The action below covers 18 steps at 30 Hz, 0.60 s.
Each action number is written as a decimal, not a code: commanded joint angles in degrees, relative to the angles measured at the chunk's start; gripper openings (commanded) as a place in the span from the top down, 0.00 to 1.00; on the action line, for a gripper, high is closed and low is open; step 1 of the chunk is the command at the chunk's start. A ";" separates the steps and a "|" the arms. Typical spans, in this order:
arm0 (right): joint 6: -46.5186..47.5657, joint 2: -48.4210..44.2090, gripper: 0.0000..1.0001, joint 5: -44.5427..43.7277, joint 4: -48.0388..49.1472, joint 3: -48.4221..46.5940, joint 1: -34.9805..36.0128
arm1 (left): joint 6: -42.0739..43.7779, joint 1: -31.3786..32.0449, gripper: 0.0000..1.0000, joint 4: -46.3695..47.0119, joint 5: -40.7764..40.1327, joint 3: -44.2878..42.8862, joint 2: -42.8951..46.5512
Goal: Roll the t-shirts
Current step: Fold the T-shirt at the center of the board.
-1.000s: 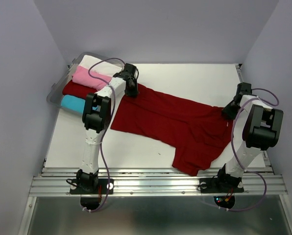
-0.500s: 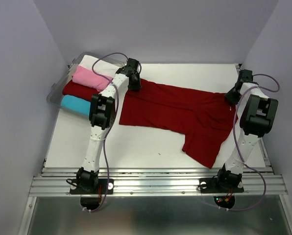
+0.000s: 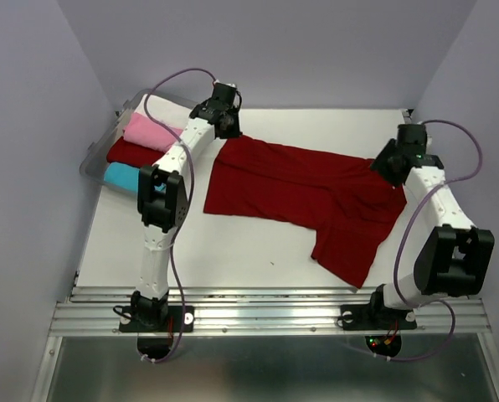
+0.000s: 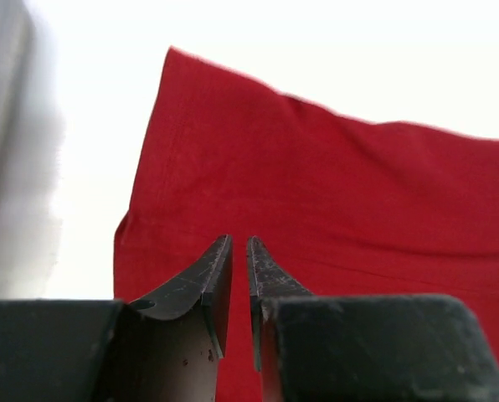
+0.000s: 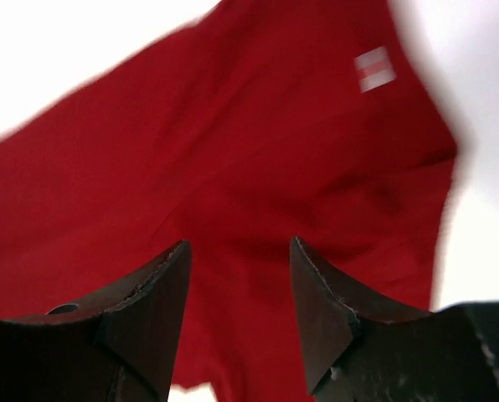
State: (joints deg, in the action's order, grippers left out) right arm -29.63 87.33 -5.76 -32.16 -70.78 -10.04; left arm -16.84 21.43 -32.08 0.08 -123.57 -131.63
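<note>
Laying-out step: large dark red cloth t-shirt (image 3: 300, 188) mid-frame. Right gripper (image 5: 239, 243) fingers spread; left gripper (image 4: 239, 243) fingers nearly together, grip unclear. Next: smooth it, then roll.

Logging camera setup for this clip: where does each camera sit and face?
Top external: above and behind the arms' bases, looking down on the table and the dark red t-shirt; both arms show whole.
Left wrist: on the left arm, looking past the left hand at that t-shirt's corner.
Right wrist: on the right arm, looking past the right hand at its label end.
Shared: all three show the dark red t-shirt.
</note>
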 commanded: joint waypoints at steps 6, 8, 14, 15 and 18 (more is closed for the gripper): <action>2.82 -4.19 0.45 -2.60 -2.82 11.71 14.96 | -1.26 0.37 0.75 3.33 -2.63 15.35 20.43; 2.91 -3.75 0.45 -1.80 -1.68 12.95 16.10 | -1.70 0.45 0.75 3.86 -2.62 18.00 22.29; 3.35 1.87 0.48 -1.80 -0.10 13.83 19.01 | -2.58 0.45 0.75 6.15 -1.48 25.74 27.74; 3.61 2.23 0.48 -1.97 0.25 13.83 19.01 | -2.58 0.45 0.76 6.23 -1.57 26.79 28.01; 4.05 4.16 0.50 -2.59 1.31 13.74 19.01 | -2.50 0.45 0.76 6.24 -1.92 27.94 28.45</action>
State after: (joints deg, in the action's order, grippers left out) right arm -26.83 90.37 -6.46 -33.74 -56.47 8.99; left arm -19.00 21.91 -27.62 -1.54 -97.03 -107.22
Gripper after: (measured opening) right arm 0.513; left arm 0.244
